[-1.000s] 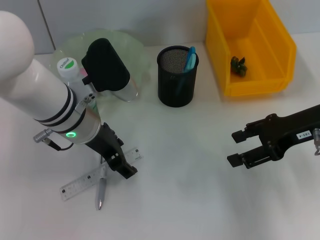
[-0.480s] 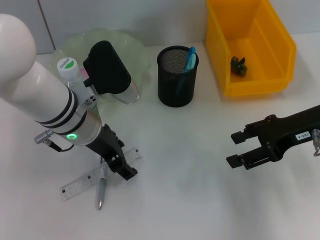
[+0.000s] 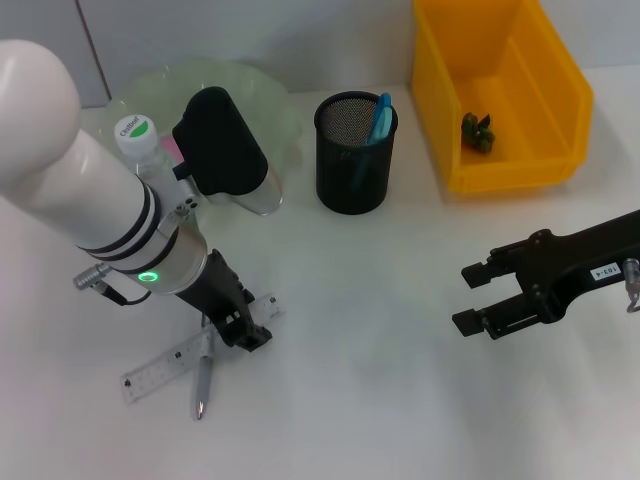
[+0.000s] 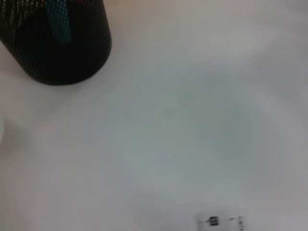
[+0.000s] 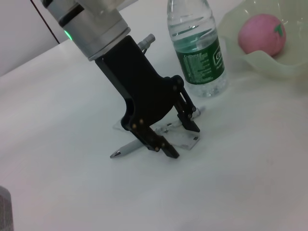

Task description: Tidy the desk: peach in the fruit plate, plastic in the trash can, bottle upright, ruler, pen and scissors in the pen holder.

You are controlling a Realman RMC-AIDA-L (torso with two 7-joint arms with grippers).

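Down on the white table (image 3: 380,380), well in front of the black mesh pen holder (image 3: 351,160), hung the left gripper (image 3: 245,330) directly over the clear ruler (image 3: 160,368), fingers (image 5: 190,124) spread apart, tips just above the ruler's far end and straddling it. Lay beneath, crossing the ruler, the silver pen (image 3: 201,385). Off to the right of the pen holder and nearer the table's front, hovered the right gripper (image 3: 473,296) above bare table, jaws parted and holding nothing.

Stood upright to the left of the pen holder the water bottle (image 5: 198,53) with its green label, partly hidden behind the left arm in the head view. Just beyond the bottle, rested the pink peach (image 5: 262,34) inside the pale green fruit plate (image 5: 250,60). Poked out of the pen holder something blue-handled (image 3: 380,118), hard to identify. To the right of the pen holder sat the yellow bin (image 3: 560,100) with a small dark green scrap (image 3: 478,132) in it.
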